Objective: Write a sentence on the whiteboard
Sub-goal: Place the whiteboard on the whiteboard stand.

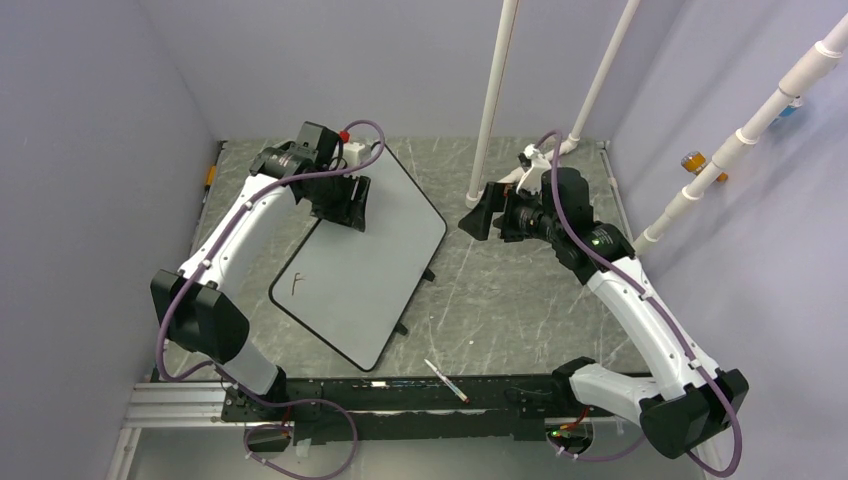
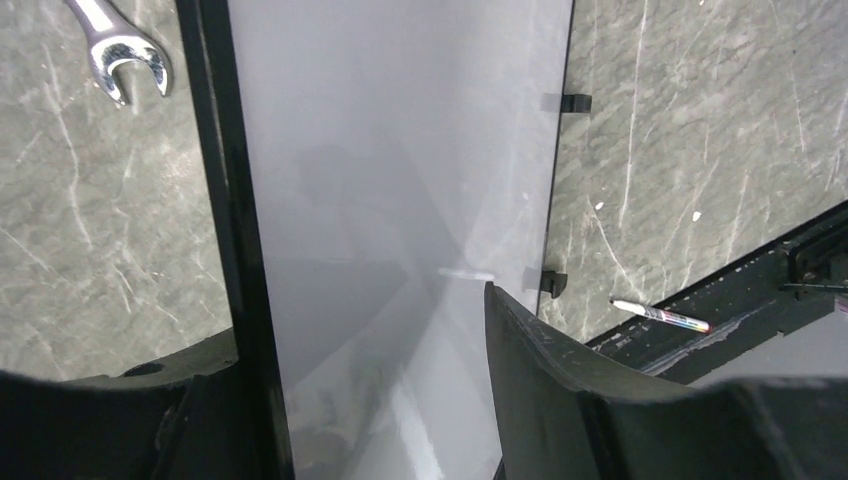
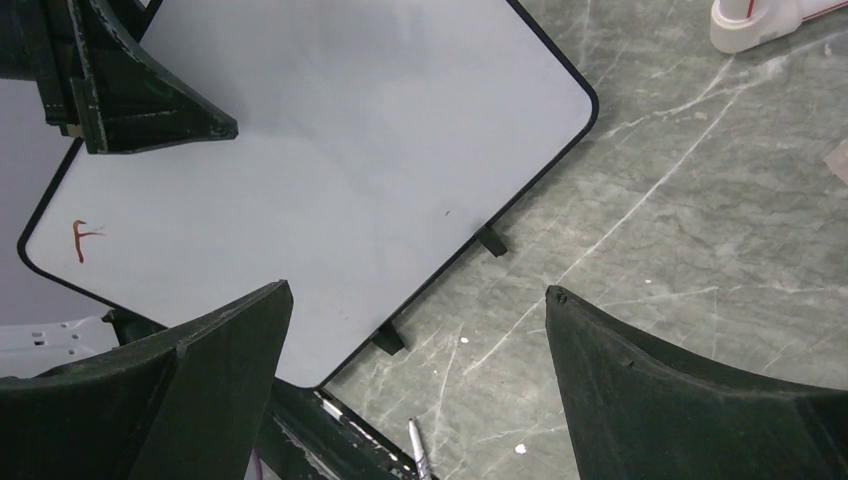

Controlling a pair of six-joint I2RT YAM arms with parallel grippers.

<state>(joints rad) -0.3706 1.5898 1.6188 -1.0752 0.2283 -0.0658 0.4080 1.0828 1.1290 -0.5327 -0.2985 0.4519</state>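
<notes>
One letter only of the sentence (image 1: 296,284) so far: a single reddish-brown stroke shaped like an F, near the near-left corner of the whiteboard (image 1: 370,260). Board tilted on the table (image 1: 520,290), its left long edge raised, left of centre, turned corner-on to the arms.

Left gripper (image 1: 345,205) over the far end of the board, jaws apart and grasping nothing. From the wrist view, seemingly astride the dark rim, though hard to tell whether touching it. Right gripper (image 1: 480,212) spread wide and empty, hovering above the table just right of the board. Marker (image 1: 446,381) loose on the table by the front rail, between the two bases, well apart from both claws. Wrench (image 2: 120,50) on the table just off the board's rim, near the left claw.

Judged from this: nearly all the writing left to do, and no pen in hand. To do the step well:
- Fetch the marker first, probably with the right arm.
- Come down with the jaws across the barrel, not along it.
- Grip near the middle, firmly enough against twisting.
- Check for the tip end before carrying it over.
- Lift clear of the rail.
- Begin just beside the existing letter, with the tip light on the surface so as not to shove the board on its feet.
- If needed, steady the far rim with the left claw.
</notes>
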